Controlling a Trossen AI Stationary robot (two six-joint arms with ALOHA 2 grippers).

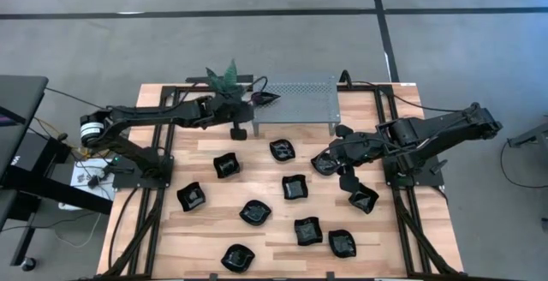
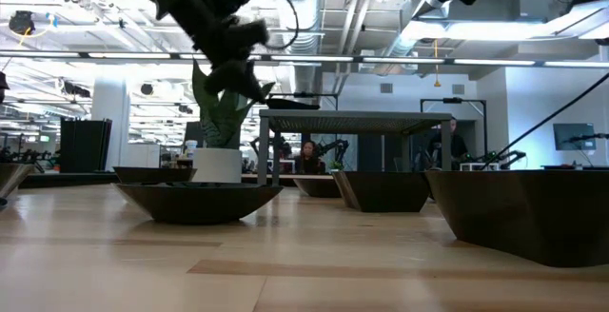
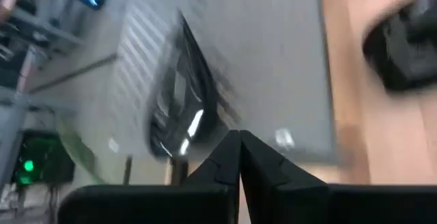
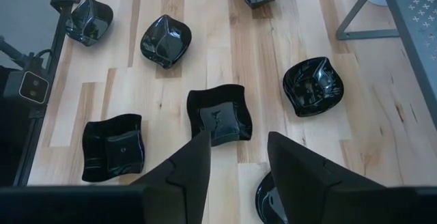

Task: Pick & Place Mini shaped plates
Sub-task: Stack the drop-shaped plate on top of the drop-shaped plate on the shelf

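Several small glossy black plates lie on the wooden table, among them a square one [image 1: 295, 187] [image 4: 218, 115] and a wavy round one [image 1: 282, 150] [image 4: 311, 86]. One more plate [image 1: 267, 98] [image 3: 181, 104] rests on the left end of the grey perforated rack [image 1: 300, 101]. My left gripper [image 1: 248, 103] [image 3: 239, 142] is shut, with nothing between its fingers, just short of that plate and clear of the table. My right gripper [image 1: 332, 170] [image 4: 239, 156] hovers open above the table's right part, its fingertips well above the plates, with another plate [image 4: 270, 197] under it.
A small white pot with a green plant [image 1: 227, 80] [image 2: 217, 165] stands at the far edge, close beside my left gripper and the rack's left end. Plates are scattered across the middle and near parts of the table [image 1: 205, 230]. Black frame rails run along both side edges.
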